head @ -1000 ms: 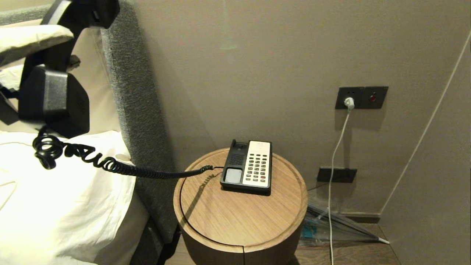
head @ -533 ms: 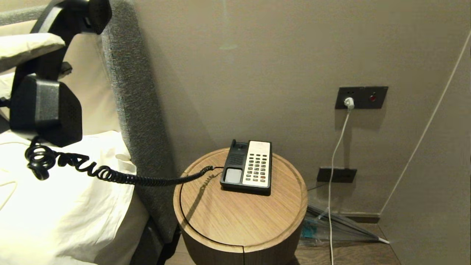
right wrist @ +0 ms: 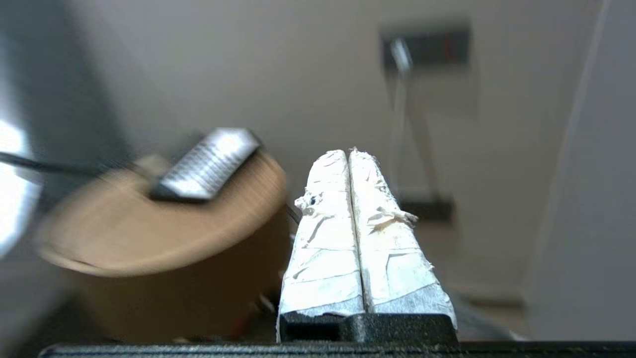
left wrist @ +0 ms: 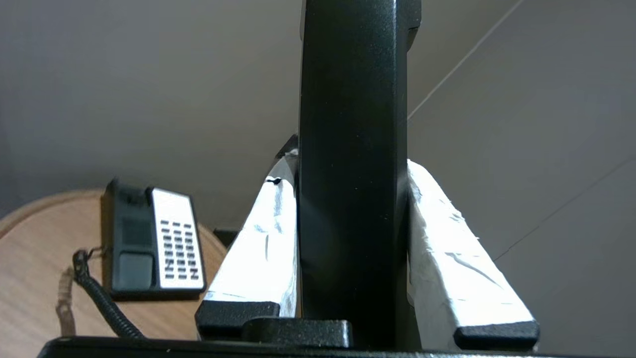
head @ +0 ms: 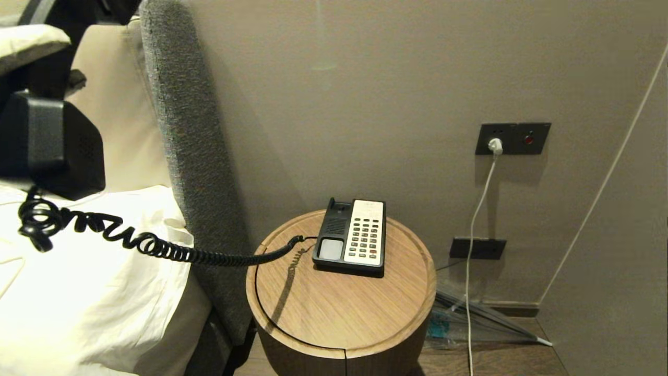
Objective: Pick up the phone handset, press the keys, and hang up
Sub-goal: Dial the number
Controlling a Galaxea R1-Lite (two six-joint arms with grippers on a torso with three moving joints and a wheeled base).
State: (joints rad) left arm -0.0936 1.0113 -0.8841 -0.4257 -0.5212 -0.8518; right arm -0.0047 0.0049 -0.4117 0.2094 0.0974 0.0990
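In the left wrist view the left gripper is clamped on the phone handset, its white-taped fingers pressed flat against both sides of the black shaft and standing only as far apart as the shaft is wide. Across the last second the handset has drifted further toward the left edge of the head view and slightly up, so that only its lower bulky end and parts of the shaft and upper end now show there, held in the air above the white pillow and well apart from the phone base. The coiled cord has followed, stretching in a long sag from the base to that end. This likely means the pick-up is done and the keypad is left uncovered for pressing. The handset's long axis runs roughly upright, cord end down, its perforated face turned toward the table. The right gripper, fingers pressed together and empty, is swinging in, the base beyond it smeared by that motion. Farther back, a wall socket holds a white charger.
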